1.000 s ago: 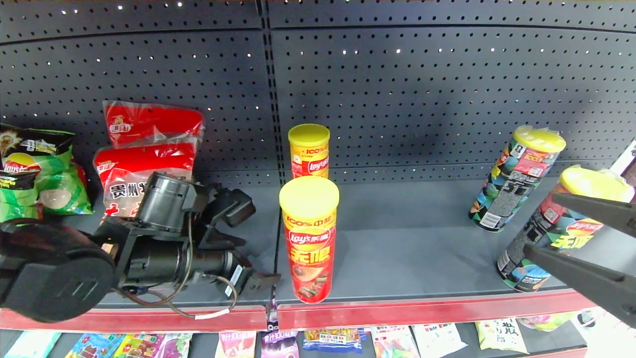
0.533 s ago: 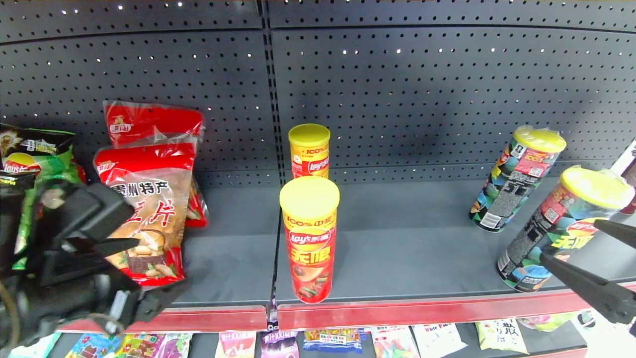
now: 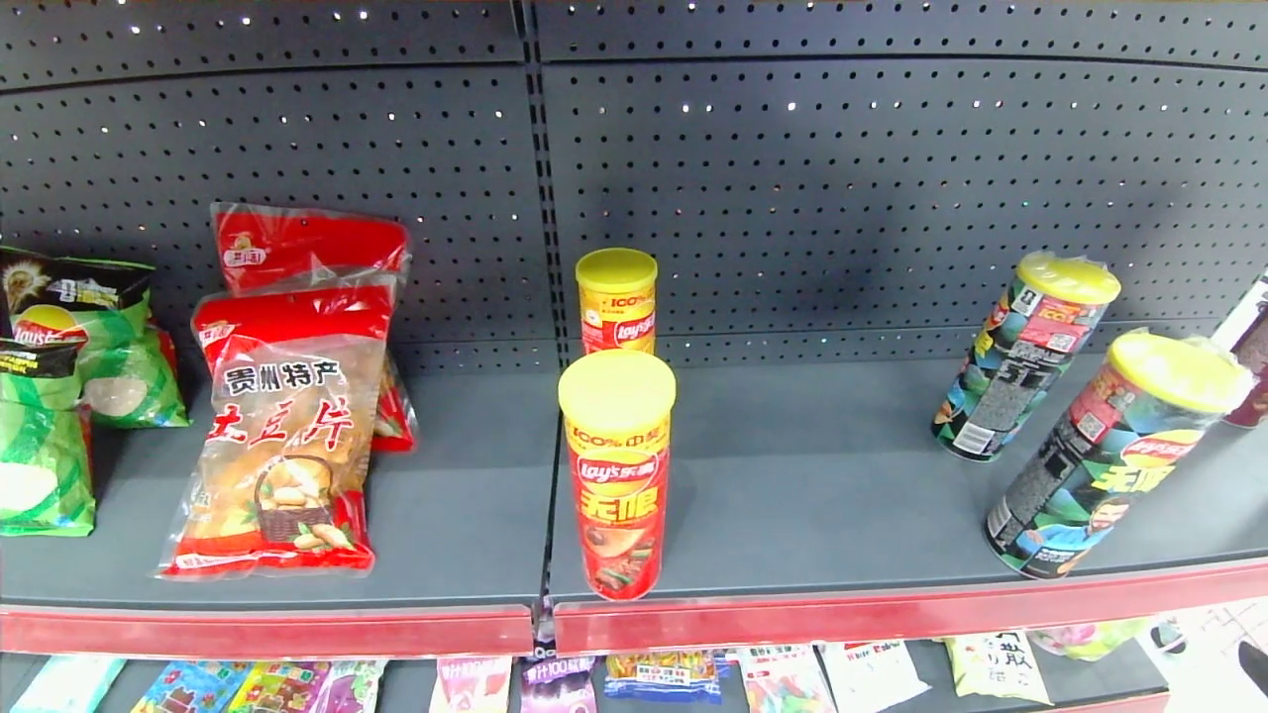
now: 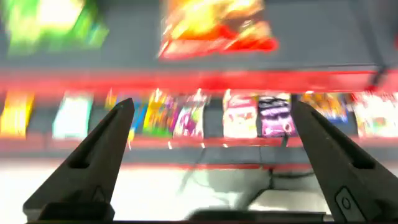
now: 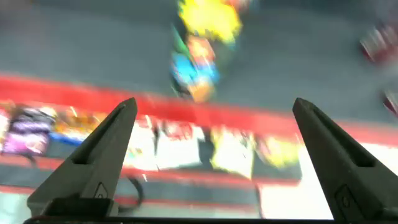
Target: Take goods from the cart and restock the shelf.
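- The shelf (image 3: 792,515) runs across the middle of the head frame. It already carries goods and has a wide bare stretch right of centre.
- At centre, a red can (image 3: 616,475) stands upright just behind the red lip (image 3: 842,619). A rear can (image 3: 616,297) stands behind it, near the back panel.
- At right, 2 dark cans (image 3: 1114,451) stand one behind the other. The front one is near the lip and looks tilted, though the lens may cause that.
- At left, a red bag (image 3: 287,436) leans back on a second one, and green bags (image 3: 59,396) sit at the far left edge.
- The left claw (image 4: 212,104) is spread wide and carries nothing. It faces the lip and a lower row of packets (image 4: 186,115).
- The right claw (image 5: 214,101) is likewise spread and empty, facing the lip with a dark can beyond it.
- Both claws look free for the next pick from the cart.
- Risk: the red can and the front dark can are tall, narrow and close to the lip. An arm coming in low with new stock could clip one and send it off the edge.
- Risk: the red bag's slick film could let it slide forward if it is nudged.
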Tool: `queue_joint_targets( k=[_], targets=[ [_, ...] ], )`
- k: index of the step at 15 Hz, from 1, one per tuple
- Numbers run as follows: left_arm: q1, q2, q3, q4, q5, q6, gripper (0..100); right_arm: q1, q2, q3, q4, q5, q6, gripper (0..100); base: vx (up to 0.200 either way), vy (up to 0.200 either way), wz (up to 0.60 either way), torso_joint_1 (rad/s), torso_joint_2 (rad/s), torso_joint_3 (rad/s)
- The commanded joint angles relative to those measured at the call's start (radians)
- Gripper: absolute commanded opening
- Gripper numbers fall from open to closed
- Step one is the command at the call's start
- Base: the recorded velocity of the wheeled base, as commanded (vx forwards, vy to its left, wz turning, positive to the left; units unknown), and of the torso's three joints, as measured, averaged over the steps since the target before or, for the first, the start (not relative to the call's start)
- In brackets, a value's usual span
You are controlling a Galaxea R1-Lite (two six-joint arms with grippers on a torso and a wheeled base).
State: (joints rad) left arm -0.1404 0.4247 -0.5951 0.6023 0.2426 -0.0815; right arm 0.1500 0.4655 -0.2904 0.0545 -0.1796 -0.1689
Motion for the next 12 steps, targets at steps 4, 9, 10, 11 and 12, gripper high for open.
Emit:
queue_joint_targets(
  k=[4,9,10,11,12],
  targets=[
    [0.19,-0.296,0.232,-0.061,-0.098,-0.034,100,-0.245,-0.151,0.001,0.091,0.005,0.003,100,0.0,0.0,0.0,0.0,0.0,0.0],
    [0.153,-0.405,0.472,-0.403,-0.22,0.009,100,-0.207,-0.38,0.189,0.042,0.167,0.006,100,0.0,0.0,0.0,0.0,0.0,0.0],
    [0.142,-0.425,0.529,-0.52,-0.244,0.025,100,-0.207,-0.38,0.272,-0.093,0.167,-0.003,100,0.0,0.0,0.0,0.0,0.0,0.0],
    [0.143,-0.425,0.531,-0.52,-0.233,0.032,100,-0.205,-0.38,0.29,-0.136,0.169,0.002,100,0.0,0.0,0.0,0.0,0.0,0.0],
    [0.143,-0.425,0.534,-0.523,-0.201,0.042,100,-0.205,-0.38,0.287,-0.12,0.172,0.012,100,0.0,0.0,0.0,0.0,0.0,0.0]
  ],
)
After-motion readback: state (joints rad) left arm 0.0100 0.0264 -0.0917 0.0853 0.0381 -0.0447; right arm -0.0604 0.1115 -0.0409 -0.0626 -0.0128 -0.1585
